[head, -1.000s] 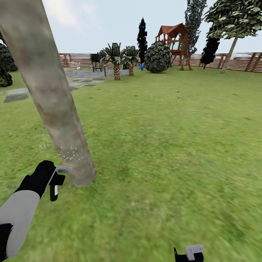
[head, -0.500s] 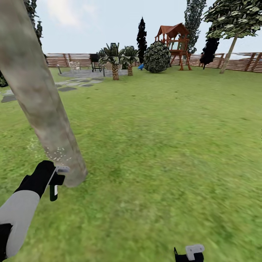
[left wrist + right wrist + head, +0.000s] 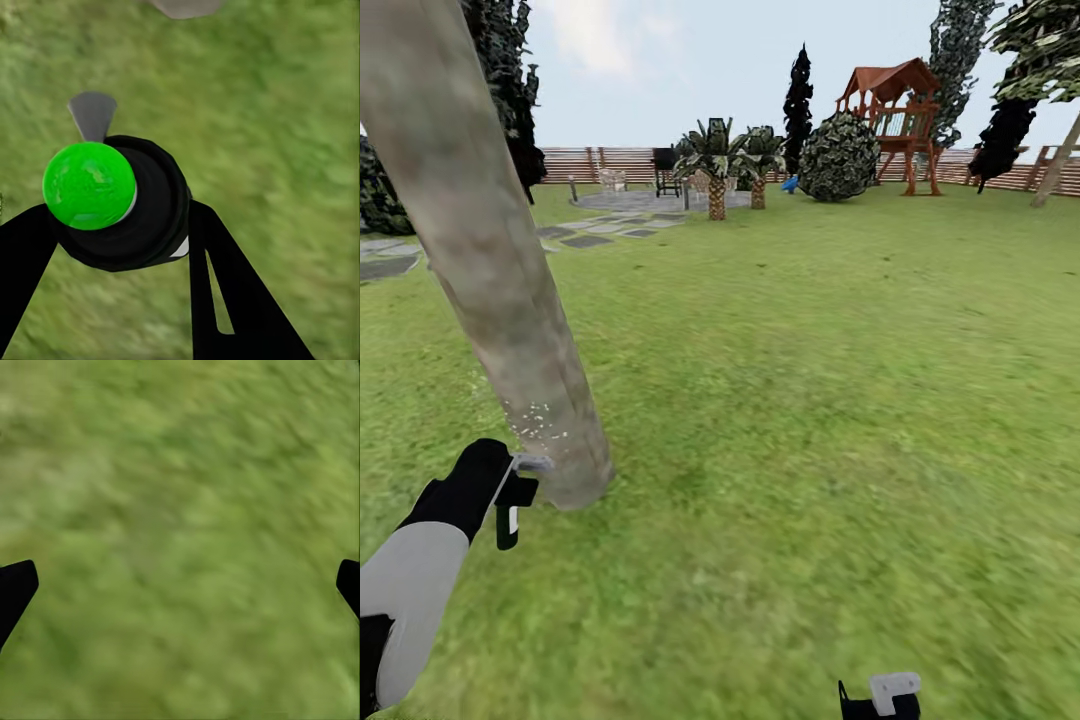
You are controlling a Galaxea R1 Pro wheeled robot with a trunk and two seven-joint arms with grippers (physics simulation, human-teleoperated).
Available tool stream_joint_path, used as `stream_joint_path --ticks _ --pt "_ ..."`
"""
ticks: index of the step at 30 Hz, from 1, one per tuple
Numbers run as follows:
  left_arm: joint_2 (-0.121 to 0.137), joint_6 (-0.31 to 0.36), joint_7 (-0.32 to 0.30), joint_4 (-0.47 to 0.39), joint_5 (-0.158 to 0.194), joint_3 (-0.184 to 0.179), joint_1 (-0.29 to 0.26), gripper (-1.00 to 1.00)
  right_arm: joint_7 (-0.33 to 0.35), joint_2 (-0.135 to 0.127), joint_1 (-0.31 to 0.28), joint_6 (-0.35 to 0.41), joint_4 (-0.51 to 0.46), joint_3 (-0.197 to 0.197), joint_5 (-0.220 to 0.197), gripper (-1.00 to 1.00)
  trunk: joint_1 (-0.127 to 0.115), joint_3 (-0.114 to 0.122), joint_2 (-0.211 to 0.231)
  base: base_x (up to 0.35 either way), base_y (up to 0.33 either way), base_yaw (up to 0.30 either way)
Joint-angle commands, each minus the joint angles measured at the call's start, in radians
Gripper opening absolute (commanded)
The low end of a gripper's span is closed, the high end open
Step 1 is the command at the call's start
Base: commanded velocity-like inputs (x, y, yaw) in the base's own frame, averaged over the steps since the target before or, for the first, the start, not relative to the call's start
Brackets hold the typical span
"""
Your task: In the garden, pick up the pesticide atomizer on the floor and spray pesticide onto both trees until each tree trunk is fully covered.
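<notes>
A: Where's the atomizer (image 3: 510,510)?
B: Pinched in the left gripper (image 3: 120,247), nozzle just beside the trunk (image 3: 510,300) base. It looks light, rigid and smooth; grip its dark body.
A: Right gripper (image 3: 180,585)?
B: Spread wide over grass (image 3: 810,400).

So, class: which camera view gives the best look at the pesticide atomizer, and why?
The left wrist view: the pesticide atomizer sits large between the left tool's fingers, green cap facing the camera. The head view shows it small, beside the tree trunk. The right wrist view shows grass.
</notes>
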Motion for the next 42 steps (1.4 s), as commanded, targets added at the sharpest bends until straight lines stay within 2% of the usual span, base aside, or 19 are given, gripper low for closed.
stream_joint_path --ticks 1,9,15,32,42 --pt "-0.002 0.003 -0.010 -0.001 -0.013 0.000 -0.001 -1.00 -0.006 0.000 0.000 -0.001 0.000 0.008 -0.002 1.00 0.000 -0.001 0.000 0.236 -0.194 0.278" --pt "-0.003 0.007 -0.010 -0.013 -0.013 -0.004 -0.010 -1.00 -0.006 0.001 0.000 -0.001 0.000 0.008 -0.002 1.00 0.000 -0.001 0.000 0.173 -0.218 0.249" --pt "-0.003 0.008 -0.010 -0.025 -0.015 -0.001 -0.019 -1.00 -0.006 0.001 0.000 -0.001 0.001 0.008 -0.002 1.00 0.000 -0.001 0.000 -0.008 -0.269 0.014" --pt "-0.001 0.009 -0.010 -0.025 -0.016 0.001 -0.021 -1.00 -0.005 0.001 0.000 0.000 0.001 0.008 -0.002 1.00 0.000 -0.001 0.000 0.233 -0.191 0.004" --pt "0.000 0.009 -0.010 -0.025 -0.016 0.001 -0.021 -1.00 -0.005 0.001 0.000 0.000 0.001 0.009 -0.002 1.00 0.000 -0.001 0.000 0.216 -0.208 0.241"
